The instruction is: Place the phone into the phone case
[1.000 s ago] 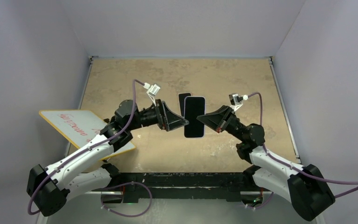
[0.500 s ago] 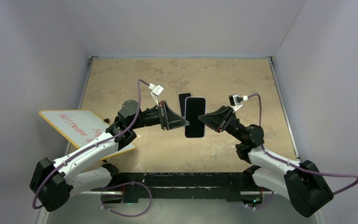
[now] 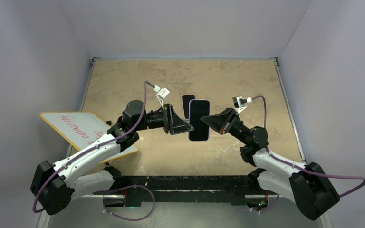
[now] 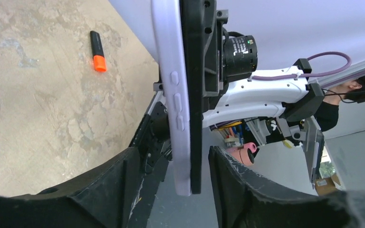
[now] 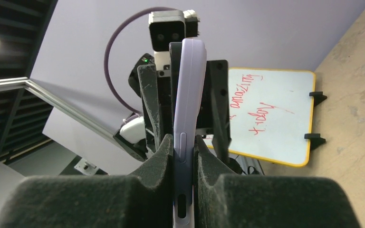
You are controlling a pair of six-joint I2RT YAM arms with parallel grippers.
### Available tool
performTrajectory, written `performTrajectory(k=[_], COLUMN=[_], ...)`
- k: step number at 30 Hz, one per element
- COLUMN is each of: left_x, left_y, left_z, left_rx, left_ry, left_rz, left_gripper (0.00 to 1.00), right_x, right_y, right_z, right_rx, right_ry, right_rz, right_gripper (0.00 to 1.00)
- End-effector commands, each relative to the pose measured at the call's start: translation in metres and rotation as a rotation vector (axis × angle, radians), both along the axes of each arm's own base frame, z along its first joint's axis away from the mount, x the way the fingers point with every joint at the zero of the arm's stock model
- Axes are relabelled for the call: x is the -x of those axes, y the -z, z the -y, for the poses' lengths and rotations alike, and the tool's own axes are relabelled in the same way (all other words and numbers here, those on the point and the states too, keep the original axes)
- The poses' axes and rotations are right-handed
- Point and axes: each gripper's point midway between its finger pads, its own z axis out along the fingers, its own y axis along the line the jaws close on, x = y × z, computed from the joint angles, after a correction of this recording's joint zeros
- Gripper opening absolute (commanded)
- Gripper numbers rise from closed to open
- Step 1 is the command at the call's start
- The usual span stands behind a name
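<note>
The black phone sits in the lilac case, held upright in the air above the table's middle. In the left wrist view the case is edge-on with the phone's black slab against its open side. I cannot tell whether the phone is fully seated. My right gripper is shut on the cased phone's right edge, its pads pressed to both faces. My left gripper is open around the left edge, with a gap on each side.
A white board with red writing lies at the table's left edge, under the left arm; it also shows in the right wrist view. A black marker with an orange cap lies on the table. A dark shape shows behind the phone.
The left arm's wrist has shifted slightly right toward the phone. The phone and the right gripper have barely moved.
</note>
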Motion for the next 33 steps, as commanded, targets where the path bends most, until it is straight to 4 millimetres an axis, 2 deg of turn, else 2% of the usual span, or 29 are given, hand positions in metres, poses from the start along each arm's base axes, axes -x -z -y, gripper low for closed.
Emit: performTrajectory(k=[1,5,9,10,11,12,14,15,17,19,24,25,26,28,31,33], left_x=[0.008,0.007,0.008,0.008,0.008,0.008,0.004,0.001,-0.002,-0.002,-0.007,-0.006,-0.005,-0.001,0.006,0.008], left_y=[-0.004,0.001,0.005,0.007,0.010,0.012,0.022,0.028,0.036,0.038,0.039,0.037,0.036,0.032,0.029,0.029], left_z=[-0.002,-0.001,0.001,0.001,0.002,0.002,0.002,0.001,0.002,0.001,-0.005,-0.005,-0.004,-0.004,-0.003,-0.002], left_rx=[0.005,0.006,0.029,0.033,0.029,0.025,-0.018,-0.059,-0.109,-0.115,-0.155,-0.152,-0.147,-0.126,-0.076,-0.048], left_ry=[0.036,0.048,0.054,0.057,0.057,0.057,0.041,0.025,0.025,0.021,-0.025,-0.022,-0.014,0.009,0.039,0.046], left_rz=[0.044,0.039,0.023,0.019,0.013,0.008,-0.018,-0.030,-0.025,-0.032,-0.024,-0.019,-0.016,-0.014,-0.001,-0.007], left_gripper=[0.61,0.62,0.54,0.46,0.31,0.20,0.02,0.00,0.00,0.00,0.02,0.10,0.28,0.44,0.55,0.57], right_x=[0.009,0.012,0.009,0.008,0.007,0.006,0.006,0.005,0.005,0.004,-0.001,-0.001,0.000,-0.001,0.003,0.006], right_y=[-0.052,-0.056,-0.055,-0.054,-0.051,-0.049,-0.046,-0.043,-0.036,-0.031,-0.023,-0.023,-0.023,-0.026,-0.037,-0.044], right_z=[0.015,0.017,0.017,0.018,0.018,0.017,0.015,0.012,0.006,0.006,0.007,0.007,0.007,0.011,0.015,0.017], right_rx=[-0.160,-0.190,-0.197,-0.195,-0.193,-0.191,-0.177,-0.160,-0.118,-0.111,-0.089,-0.086,-0.088,-0.119,-0.176,-0.207], right_ry=[0.030,0.014,0.026,0.030,0.034,0.036,0.028,0.019,-0.008,-0.005,0.035,0.036,0.032,0.041,0.030,0.016], right_rz=[0.127,0.133,0.127,0.124,0.116,0.111,0.104,0.101,0.091,0.078,0.061,0.063,0.058,0.049,0.057,0.074], right_gripper=[0.05,0.05,0.07,0.08,0.11,0.18,0.39,0.49,0.56,0.53,0.14,0.09,0.06,0.05,0.04,0.04])
